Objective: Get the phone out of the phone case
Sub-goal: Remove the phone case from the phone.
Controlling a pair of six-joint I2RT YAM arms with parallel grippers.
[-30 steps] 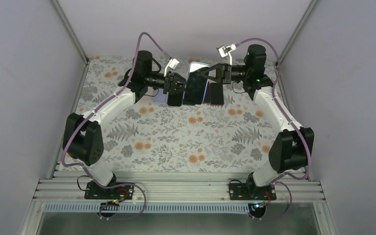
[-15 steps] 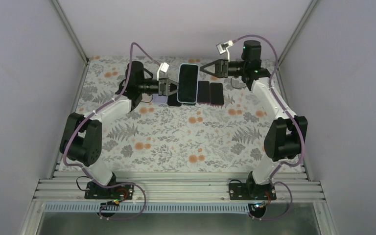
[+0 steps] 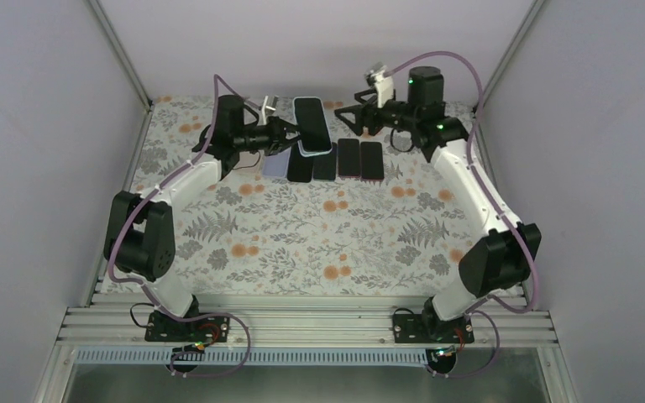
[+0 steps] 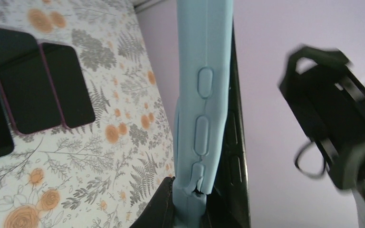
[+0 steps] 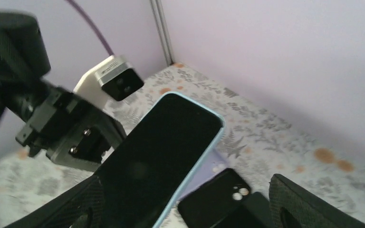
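1. The left gripper [image 3: 294, 133] is shown pinching the cased phone [image 3: 311, 122] by one edge. The phone is held in the air above the far edge of the desk [image 3: 302, 243], screen facing up and tilted.
2. The case [image 4: 203, 95], pale blue, is seen edge-on in the left wrist view. The black phone body lies against it, and a small gap appears near the fingers, so the phone is judged only slightly loosened, not freed.
3. The right gripper [image 3: 348, 119] is held spread wide, just beside the phone and apart from it; nothing is gripped.
4. Risk, slipping: the phone is held by one edge only. A pull or push from the right gripper could twist it out of the pinch.
5. Risk, falling: a row of dark phones [image 3: 359, 158] and a lilac case [image 3: 275, 165] lie directly below, and would be struck by a dropped phone.
6. Risk, false grasp: if case and phone are clamped together by the right gripper, no separation would be gained.
7. Risk, collision: the two wrists are close, so the left wrist camera [image 5: 114, 78] could be knocked.
8. Surface: the desk is covered with a flat cloth printed with grey ferns and orange flowers.
9. Room: the desk is enclosed by plain pale walls [image 3: 42, 126] on three sides, with metal posts at the far corners and a metal rail along the near edge.
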